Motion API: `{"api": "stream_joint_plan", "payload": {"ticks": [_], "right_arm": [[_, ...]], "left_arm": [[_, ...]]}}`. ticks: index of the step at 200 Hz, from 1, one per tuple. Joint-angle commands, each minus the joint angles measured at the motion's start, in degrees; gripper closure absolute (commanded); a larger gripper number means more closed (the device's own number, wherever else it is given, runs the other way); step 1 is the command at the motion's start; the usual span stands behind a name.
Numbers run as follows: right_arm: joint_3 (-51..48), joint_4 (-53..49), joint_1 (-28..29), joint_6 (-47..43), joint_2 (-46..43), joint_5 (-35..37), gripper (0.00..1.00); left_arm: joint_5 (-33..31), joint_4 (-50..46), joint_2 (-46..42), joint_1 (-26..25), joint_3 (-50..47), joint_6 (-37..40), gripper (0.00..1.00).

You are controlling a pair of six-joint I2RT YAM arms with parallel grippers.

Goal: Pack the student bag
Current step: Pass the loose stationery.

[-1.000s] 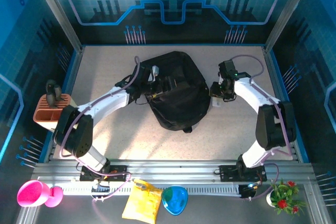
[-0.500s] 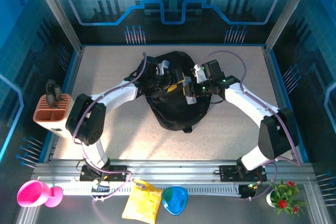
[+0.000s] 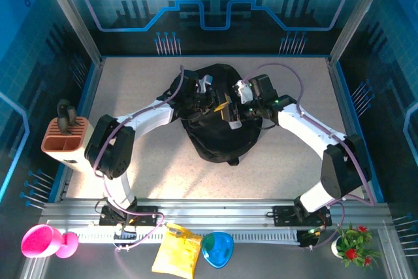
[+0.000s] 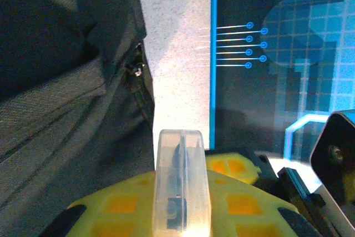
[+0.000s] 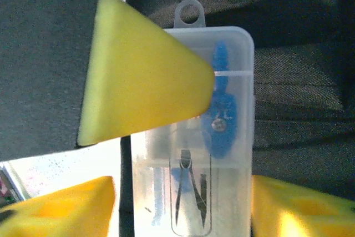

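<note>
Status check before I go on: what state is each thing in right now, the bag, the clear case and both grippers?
student bag: lying on the table; zip open or shut, cannot tell.
clear case: looks closed, blue compass inside, held over the student bag.
left gripper: shut on the clear case, gripping it edge-on.
right gripper: open, fingers on either side of the clear case.

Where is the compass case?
Top view: the case hangs mid-table over the student bag, pinched by the left gripper, between the right gripper's open fingers.
</note>
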Motion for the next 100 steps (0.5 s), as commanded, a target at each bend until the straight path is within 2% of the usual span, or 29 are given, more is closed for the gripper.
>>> {"api": "stream_joint_plan", "payload": {"ticks": [1, 20, 51, 100], "right_arm": [[-2.7, 6.1, -2.0, 5.7, -3.8, -2.7, 0.21], [-7.9, 15.8, -4.7, 15.8, -6.9, -7.5, 0.15], [-13.6, 30.6, -7.0, 33.0, -8.1, -12.3, 0.14], [-14.7, 41.8, -6.3, 48.2, -2.2, -15.6, 0.20]], "left_arm": [[0.8, 7.6, -2.6, 1.8, -1.9, -4.2, 0.85], [0.6, 14.8, -4.0, 3.3, -5.1, -7.8, 0.85], [-1.5, 20.4, -6.0, 4.4, -8.1, -9.3, 0.86], [-4.0, 32.6, -6.4, 5.9, -12.1, -16.1, 0.87]]}}
